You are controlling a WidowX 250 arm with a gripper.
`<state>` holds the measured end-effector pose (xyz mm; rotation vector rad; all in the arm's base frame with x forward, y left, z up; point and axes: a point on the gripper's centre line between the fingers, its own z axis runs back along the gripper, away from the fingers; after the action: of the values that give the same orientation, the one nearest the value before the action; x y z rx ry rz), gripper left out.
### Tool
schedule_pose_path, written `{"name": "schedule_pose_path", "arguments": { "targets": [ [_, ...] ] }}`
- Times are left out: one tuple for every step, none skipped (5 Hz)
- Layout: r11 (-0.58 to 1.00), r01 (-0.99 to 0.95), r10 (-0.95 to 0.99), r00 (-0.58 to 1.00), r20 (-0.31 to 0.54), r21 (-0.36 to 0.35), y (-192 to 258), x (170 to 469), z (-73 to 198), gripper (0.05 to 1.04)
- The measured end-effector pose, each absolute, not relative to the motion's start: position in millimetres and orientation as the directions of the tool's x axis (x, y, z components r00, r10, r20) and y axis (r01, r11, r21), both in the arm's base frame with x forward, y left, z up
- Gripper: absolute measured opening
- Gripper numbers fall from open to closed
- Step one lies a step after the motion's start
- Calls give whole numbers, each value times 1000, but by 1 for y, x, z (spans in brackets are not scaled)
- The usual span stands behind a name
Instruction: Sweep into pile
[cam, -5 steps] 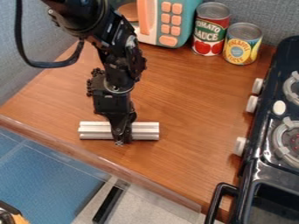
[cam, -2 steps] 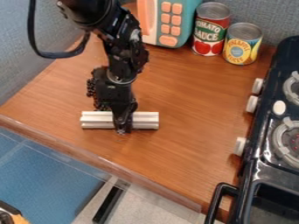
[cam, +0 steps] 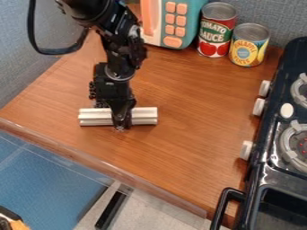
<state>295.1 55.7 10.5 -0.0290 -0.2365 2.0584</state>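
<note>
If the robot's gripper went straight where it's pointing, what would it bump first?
Probably the wooden counter below. The gripper points down at it, holding the white bar, which might touch first; how close they are is unclear.

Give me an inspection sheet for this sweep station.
Surface: wood-grain counter; no damage seen.
Job's things: pale grooved bar on the counter, lying crosswise in the view; claw hides part of its middle.
Clutter: toy microwave, red-labelled can and yellow-labelled can, upright along the back.
Claw: down at the bar's middle.
Cables: black cable looping from the arm, view's upper left.
Surroundings: toy stove at the view's right, grey panels behind.
Spills: nothing seen.
</note>
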Motion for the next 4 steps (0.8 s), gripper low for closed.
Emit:
{"name": "schedule_pose_path", "arguments": {
  "targets": [
    [-477,-860,863,-497,85,-182,61,295,11,388],
    [-485,-854,857,-507,90,-189,68,298,11,388],
    [-493,-848,852,-516,92,-193,72,300,11,388],
    [-500,-844,846,-523,99,-194,77,302,11,388]
  ]
}}
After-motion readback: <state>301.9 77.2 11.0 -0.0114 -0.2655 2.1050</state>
